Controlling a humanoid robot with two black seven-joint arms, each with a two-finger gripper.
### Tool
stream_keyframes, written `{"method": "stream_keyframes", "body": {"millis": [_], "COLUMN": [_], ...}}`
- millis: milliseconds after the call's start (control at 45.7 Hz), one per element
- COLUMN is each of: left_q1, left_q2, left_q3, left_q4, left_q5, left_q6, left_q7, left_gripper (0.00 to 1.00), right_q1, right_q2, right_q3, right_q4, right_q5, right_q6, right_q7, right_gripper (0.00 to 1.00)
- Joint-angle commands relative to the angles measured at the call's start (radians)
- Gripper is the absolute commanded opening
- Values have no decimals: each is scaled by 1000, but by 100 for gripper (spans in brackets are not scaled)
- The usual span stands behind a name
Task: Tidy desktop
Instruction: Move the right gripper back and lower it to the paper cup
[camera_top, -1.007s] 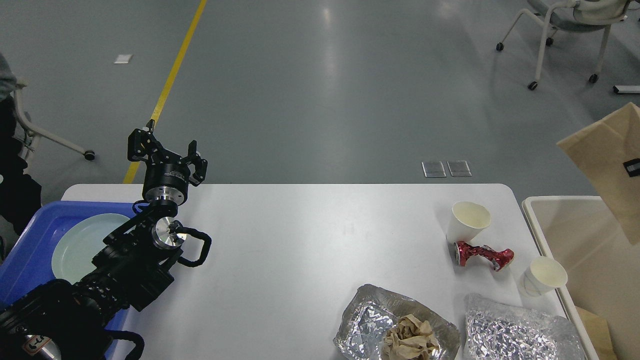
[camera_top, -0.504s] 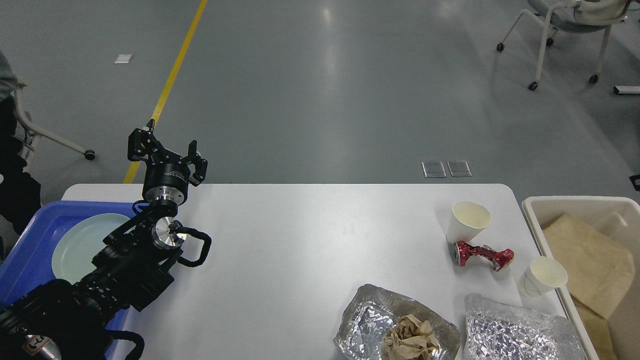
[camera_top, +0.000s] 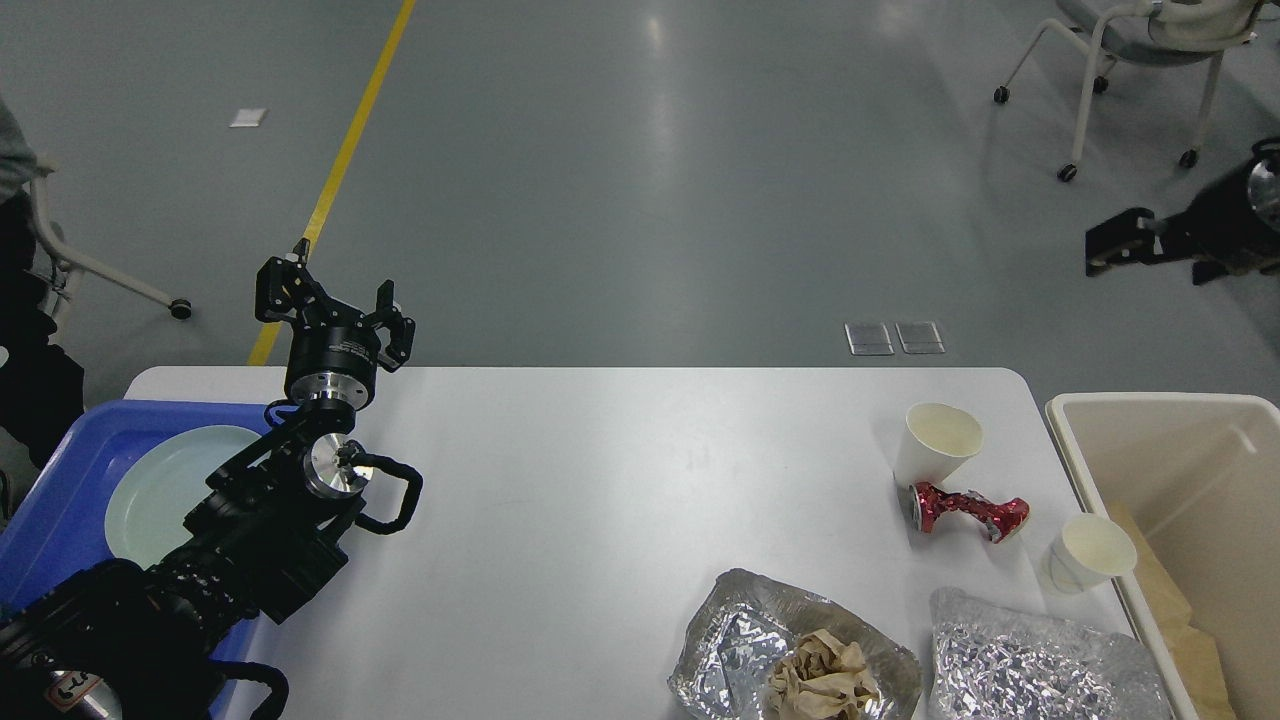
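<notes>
The white desktop (camera_top: 600, 500) carries litter at its right end: two paper cups (camera_top: 940, 440) (camera_top: 1090, 550), a crushed red can (camera_top: 965, 508), a foil tray (camera_top: 730, 640) holding crumpled brown paper (camera_top: 822, 675), and a crumpled foil sheet (camera_top: 1040, 660). My left gripper (camera_top: 335, 305) is raised above the desktop's far left corner, open and empty. High over the floor beyond the bin, my right gripper (camera_top: 1115, 240) shows as a dark, blurred shape far from the litter. Its fingers cannot be told apart.
A cream bin (camera_top: 1080, 480) stands off the desktop's right edge with a brown paper bag (camera_top: 1170, 600) lying low inside. A blue tray (camera_top: 50, 470) with a pale green plate (camera_top: 160, 480) sits at the left. Wheeled chairs stand on the floor behind.
The brown paper bag fell from above the bin into it and settled lower. My right gripper came into view at the upper right. The left arm stayed still.
</notes>
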Motion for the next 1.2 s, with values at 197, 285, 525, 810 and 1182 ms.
{"method": "stream_keyframes", "body": {"millis": [197,285,525,810,1182], "left_q1": [0,0,0,0,0], "left_q2": [0,0,0,0,0], "left_q3": [1,-1,1,1,-1], "left_q4": [0,0,0,0,0], "left_q5": [0,0,0,0,0], "left_q6": [0,0,0,0,0], "left_q7": [0,0,0,0,0], "left_gripper": [100,100,100,100,100], "right_q1": [421,518,699,365,-206], "right_q2": [2,-6,-20,-8,123], "right_q3": [95,125,210,184,178], "right_q4": [322,385,423,399,139], "right_q5": [230,285,410,191,-31], "right_q6": [218,218,218,218,-120], "right_q7": [-2,-2,-2,-6,-5], "right_gripper": [100,100,100,100,100]}}
